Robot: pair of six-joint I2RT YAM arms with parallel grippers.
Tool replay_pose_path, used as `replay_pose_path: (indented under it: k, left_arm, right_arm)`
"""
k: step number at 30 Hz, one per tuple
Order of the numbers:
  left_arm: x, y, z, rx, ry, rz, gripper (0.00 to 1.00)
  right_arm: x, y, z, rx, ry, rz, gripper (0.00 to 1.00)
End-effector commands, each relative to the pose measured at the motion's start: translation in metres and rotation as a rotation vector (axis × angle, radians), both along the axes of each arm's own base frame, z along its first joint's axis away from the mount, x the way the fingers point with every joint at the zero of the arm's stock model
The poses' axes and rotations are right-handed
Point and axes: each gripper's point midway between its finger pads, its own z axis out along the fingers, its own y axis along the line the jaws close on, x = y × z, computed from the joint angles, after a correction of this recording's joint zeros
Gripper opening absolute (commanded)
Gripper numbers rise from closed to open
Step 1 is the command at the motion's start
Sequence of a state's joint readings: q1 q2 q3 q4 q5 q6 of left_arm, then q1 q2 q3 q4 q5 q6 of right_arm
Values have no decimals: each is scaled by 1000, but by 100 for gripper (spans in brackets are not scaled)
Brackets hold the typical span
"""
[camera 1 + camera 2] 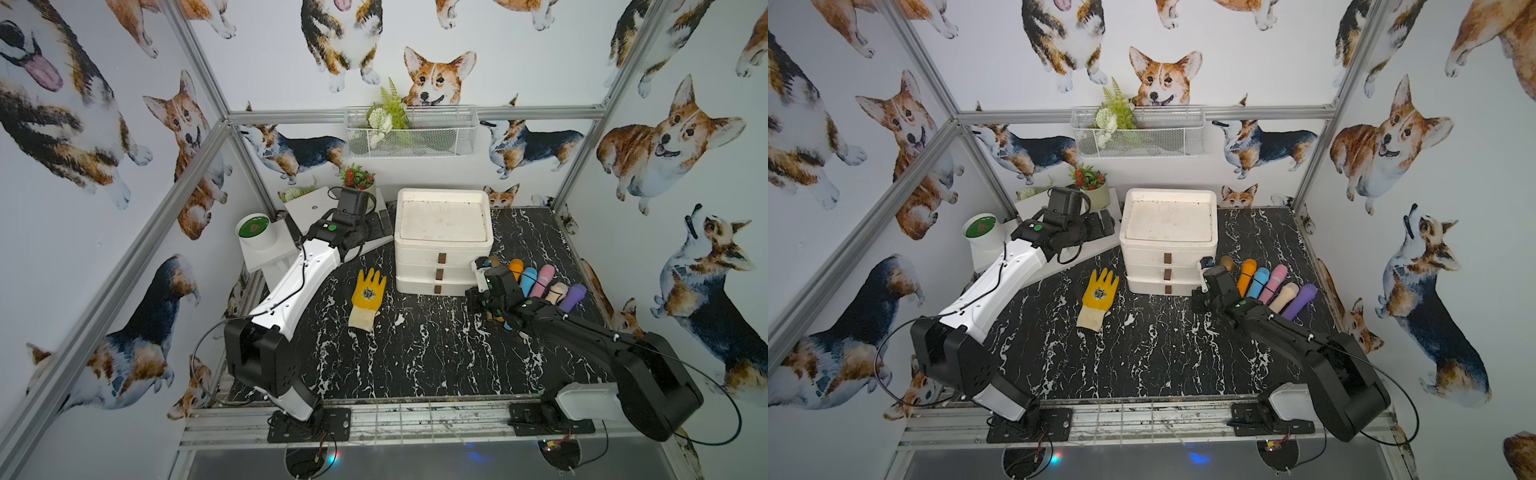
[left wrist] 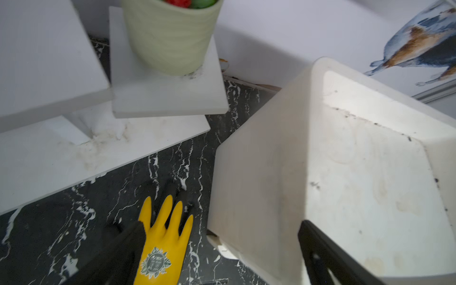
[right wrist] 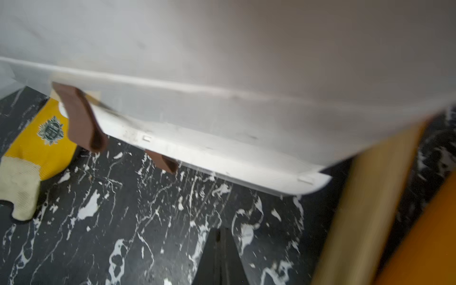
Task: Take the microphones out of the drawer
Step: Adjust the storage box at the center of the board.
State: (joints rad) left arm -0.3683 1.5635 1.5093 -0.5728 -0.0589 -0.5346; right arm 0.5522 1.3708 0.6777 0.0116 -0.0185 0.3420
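From where I stand the white drawer unit (image 1: pixel 442 220) sits at the back of the black marbled worktop (image 1: pixel 415 353). Its upper two drawers are pushed in and the bottom one sticks out a little, their brown handles (image 1: pixel 439 274) stacked one above another on the front. Whatever lies inside is hidden, so I cannot tell whether a microphone is in there.

Just to the right of the unit a row of microphones (image 1: pixel 542 282) lies on the worktop: tan-headed, orange, blue, pink, cream and purple, side by side.

The right claw (image 1: pixel 481 264) is at the unit's front right corner, beside the tan-headed microphone (image 1: pixel 1226 262). In the right wrist view its fingers (image 3: pixel 222 256) are pressed together above the worktop, and nothing sits between them.

The left claw (image 1: pixel 380 224) hangs by the unit's left side, near the back. Its fingers (image 2: pixel 123 249) are spread wide apart, one over the glove and one over the unit's lid.

The yellow glove (image 1: pixel 365 297) lies flat on the worktop to the left of the unit's front, fingers pointing away from me. Behind the left claw a pale green plant pot (image 2: pixel 170 37) stands on a white slab.
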Motion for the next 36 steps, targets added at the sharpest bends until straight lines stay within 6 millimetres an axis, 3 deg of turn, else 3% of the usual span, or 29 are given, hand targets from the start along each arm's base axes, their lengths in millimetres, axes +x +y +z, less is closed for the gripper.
replay_pose_path:
  k: [1,7,12,21,27,36]
  left_arm:
    - [-2,28,-6,10,-39,65,100]
    - [-32,81,-45,28,20,175,100]
    - [-49,104,-56,27,-9,251,100]
    - [-55,116,-51,40,-54,286,100]
    - [-61,127,-55,44,-69,312,100]
    - [-68,144,-61,65,-94,337,100]
  right_arm:
    - [21,21,5,31,-24,44,0]
    - [34,29,-15,-48,61,76,0]
    - [45,23,-4,6,-49,-15,0]
    - [65,20,-7,93,-162,-160,0]
    - [86,21,1,153,-259,-249,0]
    - [106,39,7,229,-291,-244,0]
